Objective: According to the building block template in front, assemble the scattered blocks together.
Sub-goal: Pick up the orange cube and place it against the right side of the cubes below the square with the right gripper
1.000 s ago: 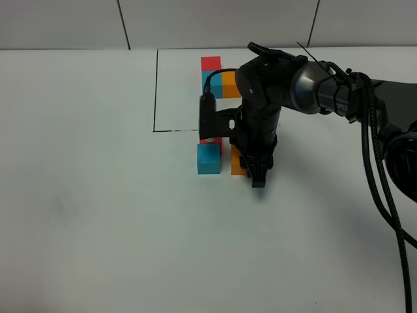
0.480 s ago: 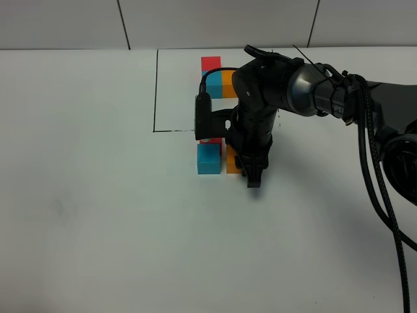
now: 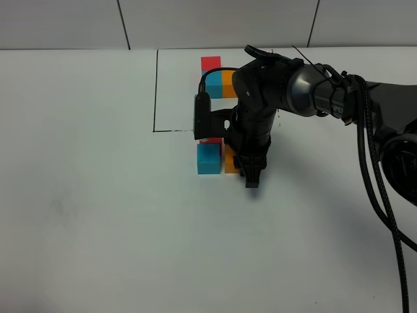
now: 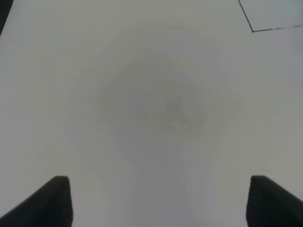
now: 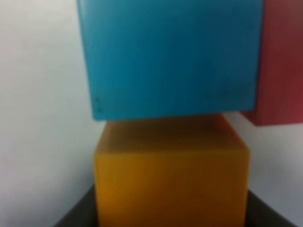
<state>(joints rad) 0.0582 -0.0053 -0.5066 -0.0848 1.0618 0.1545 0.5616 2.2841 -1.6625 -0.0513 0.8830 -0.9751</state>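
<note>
The building block template [image 3: 210, 64] lies at the back inside a thin black frame: a red cube, a cyan cube and an orange one partly behind my right arm. In front of the frame sit the scattered blocks. The cyan block [image 3: 208, 158] [image 5: 170, 56] has the red block [image 3: 210, 141] [image 5: 279, 61] just behind it, mostly hidden. My right gripper [image 3: 248, 171] [image 5: 170, 215] points down, shut on the orange block [image 3: 230, 163] [image 5: 170, 184], which sits close beside the cyan block's right face. My left gripper [image 4: 158, 203] hangs open over bare table.
The black frame line [image 3: 157, 91] runs down the template's left side and turns along its front; its corner [image 4: 253, 30] shows in the left wrist view. My right arm and its cables [image 3: 384, 169] cross the table's right side.
My right gripper has slid left with the orange block, closing the gap to the cyan block. Nothing else has moved.
</note>
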